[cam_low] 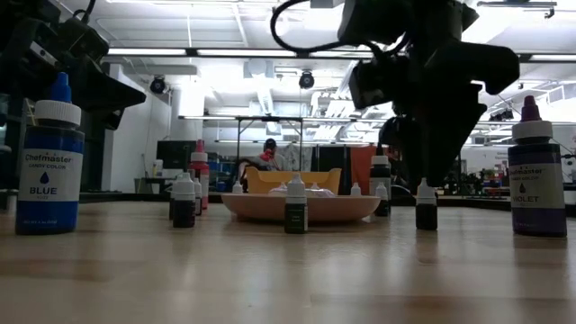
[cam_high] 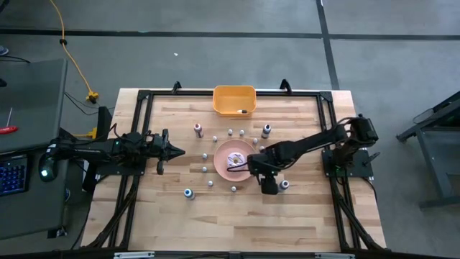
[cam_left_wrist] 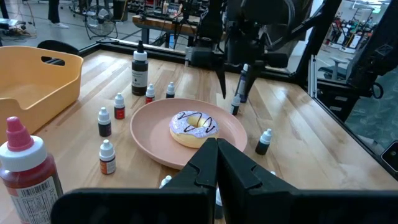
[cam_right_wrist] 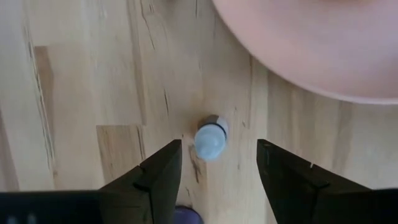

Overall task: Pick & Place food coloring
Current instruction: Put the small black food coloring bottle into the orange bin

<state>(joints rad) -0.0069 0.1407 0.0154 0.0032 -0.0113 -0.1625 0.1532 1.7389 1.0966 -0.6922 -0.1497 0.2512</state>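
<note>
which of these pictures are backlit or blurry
Low view: ceiling lights behind turn the right gripper into a silhouette. Right wrist view: the small bottle and pink plate look soft. High view: evenly lit.

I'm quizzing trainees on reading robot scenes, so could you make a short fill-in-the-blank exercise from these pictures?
1. The doughnut lies on a round ____ plate.
2. The right gripper, jaws ____, hangs over a small bottle.
3. The bin at the table's far edge is ____.
4. The big bottle nearest the low camera is labelled ____.

Missing words: pink; open; orange; blue
</note>
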